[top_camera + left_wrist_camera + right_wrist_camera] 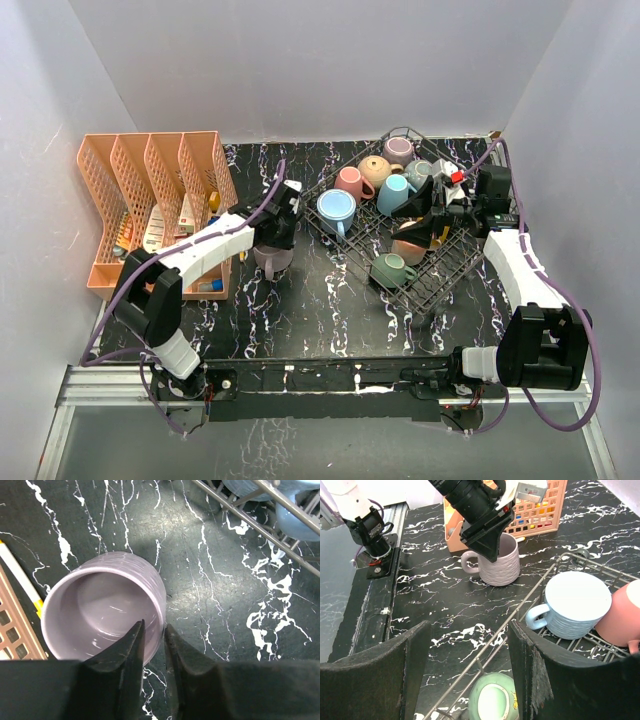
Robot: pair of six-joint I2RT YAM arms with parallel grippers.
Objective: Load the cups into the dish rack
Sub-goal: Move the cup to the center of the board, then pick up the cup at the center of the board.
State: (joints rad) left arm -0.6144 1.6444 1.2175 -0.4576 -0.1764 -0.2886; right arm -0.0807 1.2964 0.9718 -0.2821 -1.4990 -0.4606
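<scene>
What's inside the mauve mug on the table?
Nothing visible: the mauve mug looks empty, with one left gripper finger inside its rim. The gripper covers the near part of the bottom.

mauve cup (272, 262) on table under left jaws, beside dish rack (445, 285) holding several cups (392, 270)

Left of the left end effector (154, 635): orange organiser (14, 630) just beside the mauve mug (100, 605); only a narrow gap.
Between its fingers: the mug's wall takes up the gap.
Right of it: bare strip of worktop (210, 605) reaching the dish rack (260, 527) side wires; passable.
Below the right end effector (470, 630): rack rim wire and green mug (492, 702) under the wide-set fingers.
Ahead, to its right: light blue mug (577, 605), upturned, and pink mug (625, 615) block the way.
Ahead, to its left: bare worktop up to the left arm (475, 505).
</scene>
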